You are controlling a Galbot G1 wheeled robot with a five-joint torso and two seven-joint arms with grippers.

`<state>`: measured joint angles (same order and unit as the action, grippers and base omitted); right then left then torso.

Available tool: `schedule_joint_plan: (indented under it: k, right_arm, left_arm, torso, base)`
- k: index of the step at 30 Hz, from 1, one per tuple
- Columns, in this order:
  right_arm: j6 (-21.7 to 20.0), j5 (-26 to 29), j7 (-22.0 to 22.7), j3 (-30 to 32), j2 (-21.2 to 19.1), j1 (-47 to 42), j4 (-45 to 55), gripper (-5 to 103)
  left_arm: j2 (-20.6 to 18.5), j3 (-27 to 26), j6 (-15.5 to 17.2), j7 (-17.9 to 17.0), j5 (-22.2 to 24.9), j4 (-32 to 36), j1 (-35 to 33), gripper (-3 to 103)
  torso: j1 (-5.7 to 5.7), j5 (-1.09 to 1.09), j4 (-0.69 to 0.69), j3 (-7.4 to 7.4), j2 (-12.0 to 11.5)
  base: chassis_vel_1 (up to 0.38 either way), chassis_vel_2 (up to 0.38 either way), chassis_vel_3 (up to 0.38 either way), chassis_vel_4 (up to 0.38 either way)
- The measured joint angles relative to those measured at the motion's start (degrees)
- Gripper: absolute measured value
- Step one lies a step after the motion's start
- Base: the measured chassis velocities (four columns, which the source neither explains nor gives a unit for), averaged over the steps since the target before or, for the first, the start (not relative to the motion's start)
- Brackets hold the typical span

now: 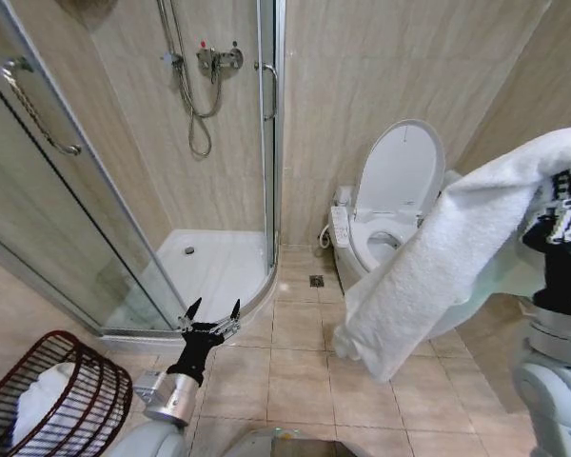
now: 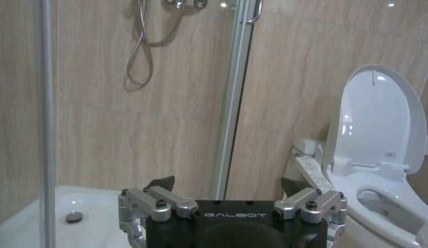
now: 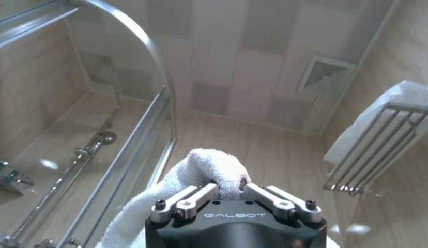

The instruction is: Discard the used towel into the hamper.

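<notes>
The used white towel [image 1: 428, 276] hangs high at the robot's right, gripped near one end by the right tool [image 1: 559, 214]. From there its long axis slopes down toward the middle of the room, and its loose lower end dangles clear of the tiled floor [image 1: 295, 381], in front of the toilet [image 1: 385, 224]. In the right wrist view the right tool [image 3: 224, 192] has its fingers closed tight on a bunched fold of the cloth.

The hamper [image 1: 52, 400], a dark reddish-brown openwork basket, stands on the floor at the robot's far left and low down, just outside the glass shower enclosure [image 1: 124, 190]. Something white already lies inside it.

So the towel and the hamper sit on opposite sides of the robot: the drop point lies well to the left of the carrying tool and much lower, with the left arm between them. The left tool [image 1: 210, 317] hovers low over the floor near the shower's curved threshold, jaws spread wide and holding nothing. It is the nearer one to the hamper, yet the towel is with the farther arm, which I judge must cross the robot's front or turn with the base.
</notes>
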<state>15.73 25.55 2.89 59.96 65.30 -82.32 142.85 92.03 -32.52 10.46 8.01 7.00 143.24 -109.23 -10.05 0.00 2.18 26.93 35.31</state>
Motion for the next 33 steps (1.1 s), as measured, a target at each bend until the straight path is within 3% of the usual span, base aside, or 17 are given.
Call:
schedule_joint_plan:
  k: [18, 33]
  right_arm:
    - [0.3, 0.5, 1.9, 1.5, 1.0, -0.3, 0.4, 2]
    - [0.2, 1.3, 0.9, 2.8, 1.1, -1.1, 0.4, 2]
  left_arm:
    - [0.0, 0.0, 0.0, 0.0, 0.0, 0.0, 0.0, 100]
    - [0.0, 0.0, 0.0, 0.0, 0.0, 0.0, 0.0, 100]
  torso:
    - [-1.88, 0.0, 0.0, 2.64, 4.5]
    - [-3.44, 0.0, 0.0, 4.78, 8.2]
  base:
    - [0.0, 0.0, 0.0, 0.0]
    - [0.0, 0.0, 0.0, 0.0]
